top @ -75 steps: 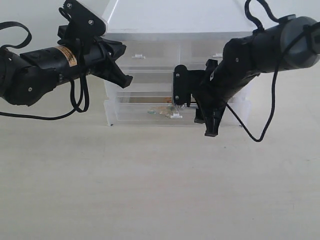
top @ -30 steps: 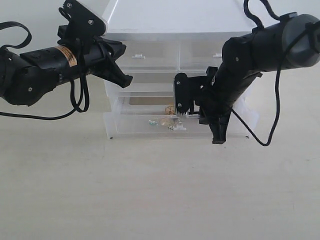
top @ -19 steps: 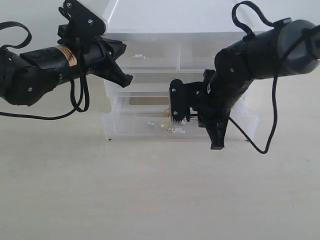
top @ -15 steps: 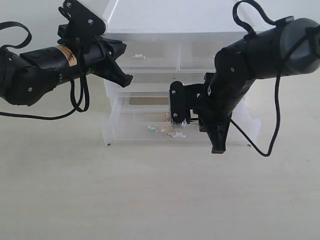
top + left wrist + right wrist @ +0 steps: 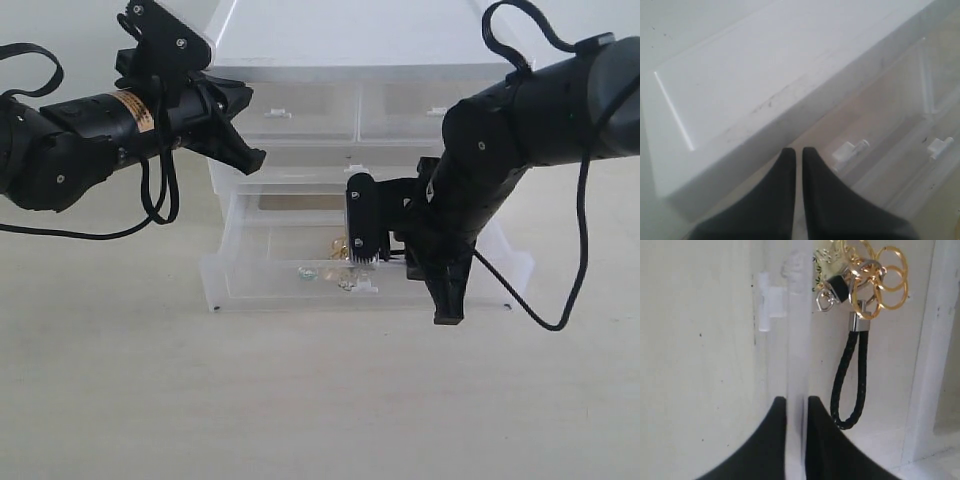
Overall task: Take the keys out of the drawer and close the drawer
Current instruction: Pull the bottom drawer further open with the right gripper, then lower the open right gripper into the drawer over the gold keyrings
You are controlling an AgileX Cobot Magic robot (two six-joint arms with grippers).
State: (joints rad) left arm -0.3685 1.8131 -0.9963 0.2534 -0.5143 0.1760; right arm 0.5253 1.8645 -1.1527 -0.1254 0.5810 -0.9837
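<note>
The drawer (image 5: pixel 270 290), the lowest tier of the translucent unit, stands pulled out toward the front. The keys (image 5: pixel 341 251) lie inside it near the middle: gold rings and a black cord loop, clear in the right wrist view as the keys (image 5: pixel 871 284). My right gripper (image 5: pixel 449 310) points down at the drawer's front, right of the tab handle (image 5: pixel 366 285). Its fingers (image 5: pixel 775 435) are shut on the drawer's front wall (image 5: pixel 799 340), one finger outside and one inside beside the cord loop. My left gripper (image 5: pixel 250 158) hangs shut and empty by the unit's upper left corner.
The three-tier unit (image 5: pixel 350 55) has a white top; its middle wide drawer (image 5: pixel 300 178) and two top half-width drawers (image 5: pixel 290 118) are shut. The left wrist view shows the white top (image 5: pixel 765 85) and small tab handles (image 5: pixel 850 150). Pale bare table lies in front.
My right gripper has moved toward the front with the drawer's front wall in its grip, so the drawer has slid further out. The keys came along inside. The left arm has not moved.
</note>
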